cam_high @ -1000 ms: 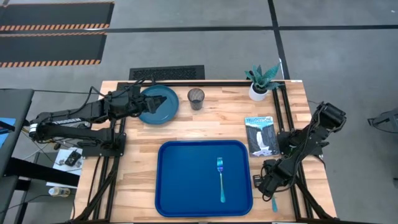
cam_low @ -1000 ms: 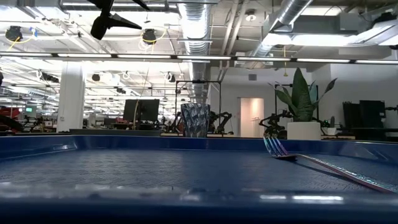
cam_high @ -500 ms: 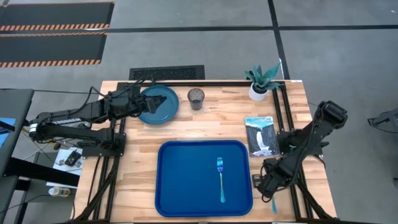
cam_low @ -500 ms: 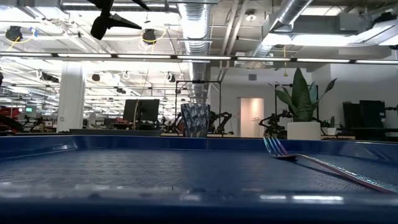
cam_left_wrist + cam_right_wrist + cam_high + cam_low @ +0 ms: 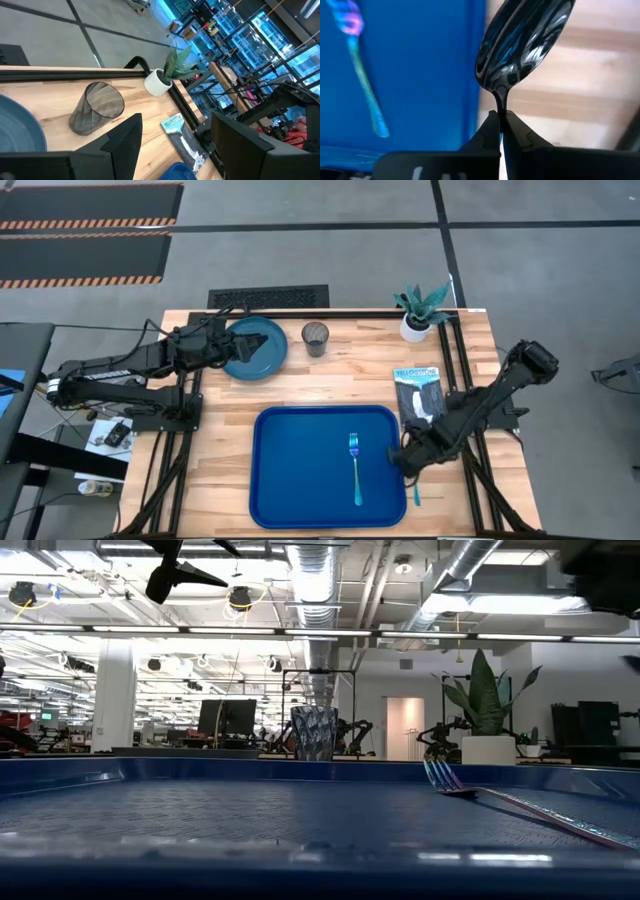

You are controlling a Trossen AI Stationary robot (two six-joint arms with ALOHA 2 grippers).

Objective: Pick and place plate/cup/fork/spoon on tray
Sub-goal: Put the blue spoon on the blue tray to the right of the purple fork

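The blue tray (image 5: 300, 470) lies at the table's near middle with the fork (image 5: 354, 468) in its right half. The teal plate (image 5: 258, 348) and the glass cup (image 5: 315, 338) stand at the far left. My left gripper (image 5: 214, 346) is open over the plate; its wrist view shows the cup (image 5: 97, 107) ahead and the plate (image 5: 15, 132). My right gripper (image 5: 404, 463) is shut on the spoon (image 5: 525, 35) at the tray's right edge. My right gripper pinches the spoon's thin neck (image 5: 500, 106), just behind the bowl, between its two fingertips. The bowl sticks out past the fingers, over the tray's right edge. The light blue handle (image 5: 416, 492) shows on the gripper's near side. The spoon is lifted clear.
A white pot with a green plant (image 5: 418, 320) stands at the far right corner. A dark printed packet (image 5: 420, 395) lies right of the tray. In the low view the fork (image 5: 500, 798) lies on the tray floor, with the cup (image 5: 315, 733) and the plant (image 5: 480, 720) behind.
My right gripper has gone toward the table's left edge and a little toward the far edge with the spoon, from just right of the tray to the tray's right edge. It stays shut.
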